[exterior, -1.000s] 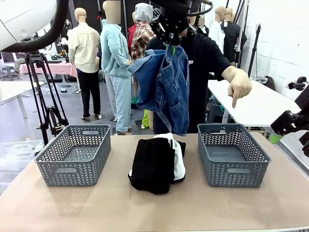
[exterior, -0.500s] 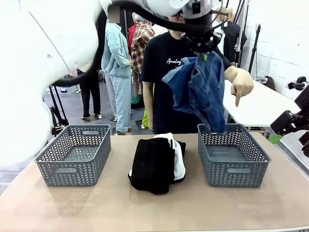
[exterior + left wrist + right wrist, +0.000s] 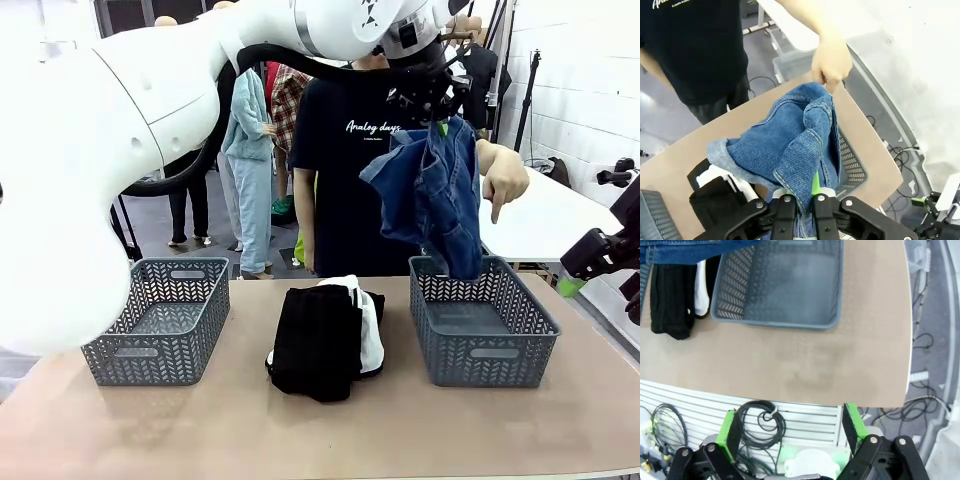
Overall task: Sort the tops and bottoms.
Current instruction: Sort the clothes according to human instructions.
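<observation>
- The left gripper (image 3: 441, 122), high in the upper right of the front view, is clamped tight on a bunched fold of the blue denim piece (image 3: 438, 200); its own wrist view shows the fingers pinched on a narrow ridge of the cloth (image 3: 790, 142), and so small a bite could slide out under the garment's weight
- The denim's lower hem hangs about halfway along the far rim of the right basket (image 3: 497, 352), not over the basket's middle; let go from here, it may drape across the rim or drop onto the table (image 3: 300, 430) between that basket and the pile
- If the arm comes down without first moving toward the frame's right, the dangling cloth could snag the open-weave wall and drag or tip the light basket
- The person's hand (image 3: 503, 178) points downward just beside the denim and near the gripper, so any sideways swing risks a knock
- The right gripper (image 3: 790, 431) sits with jaws spread wide and empty, above the table's edge beside that same basket, and it is well out of the way of a drop
- The black pieces (image 3: 315, 342) and the white piece with black edging (image 3: 371, 335) lie stacked at centre; tops and bottoms cannot be told apart there, so a wrong basket, perhaps the left basket (image 3: 150, 352), is a real chance
</observation>
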Controlling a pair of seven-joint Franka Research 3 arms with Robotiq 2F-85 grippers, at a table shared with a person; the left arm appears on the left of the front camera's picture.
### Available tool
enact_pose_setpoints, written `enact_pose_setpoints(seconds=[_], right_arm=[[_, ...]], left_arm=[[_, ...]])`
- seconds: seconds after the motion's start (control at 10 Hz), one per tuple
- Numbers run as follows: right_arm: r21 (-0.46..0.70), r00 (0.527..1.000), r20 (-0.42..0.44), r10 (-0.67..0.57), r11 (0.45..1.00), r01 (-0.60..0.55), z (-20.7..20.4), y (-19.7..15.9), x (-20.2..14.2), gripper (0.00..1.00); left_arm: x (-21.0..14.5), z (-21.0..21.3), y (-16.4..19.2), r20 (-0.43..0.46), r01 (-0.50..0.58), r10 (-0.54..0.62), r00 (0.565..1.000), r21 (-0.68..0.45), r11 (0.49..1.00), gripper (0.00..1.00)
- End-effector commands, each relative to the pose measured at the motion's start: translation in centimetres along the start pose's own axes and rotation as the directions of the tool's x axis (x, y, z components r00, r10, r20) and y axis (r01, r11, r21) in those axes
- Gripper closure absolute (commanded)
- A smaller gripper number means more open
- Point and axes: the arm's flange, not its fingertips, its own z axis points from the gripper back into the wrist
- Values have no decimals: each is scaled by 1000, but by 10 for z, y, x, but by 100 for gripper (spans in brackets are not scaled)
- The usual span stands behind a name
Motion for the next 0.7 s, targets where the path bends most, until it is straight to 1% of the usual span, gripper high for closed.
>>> enact_pose_setpoints(seconds=[0.0,0.1,0.3,0.4,0.6], right_arm=[[9,1000,2,7,1000,-7,0,1,1,0],[9,1000,2,7,1000,-7,0,1,1,0],[9,1000,2,7,1000,-7,0,1,1,0],[9,1000,2,7,1000,-7,0,1,1,0],[9,1000,2,7,1000,-7,0,1,1,0]], left_arm=[[1,12,-3,14,29,-30,999,36,999,100],[0,0,0,0,0,0,1000,0,1000,100],[24,-44,24,-74,28,-42,996,-182,983,100],[35,-66,35,-87,34,-59,994,-257,966,100],[46,-96,57,-90,10,-44,995,-351,936,100]])
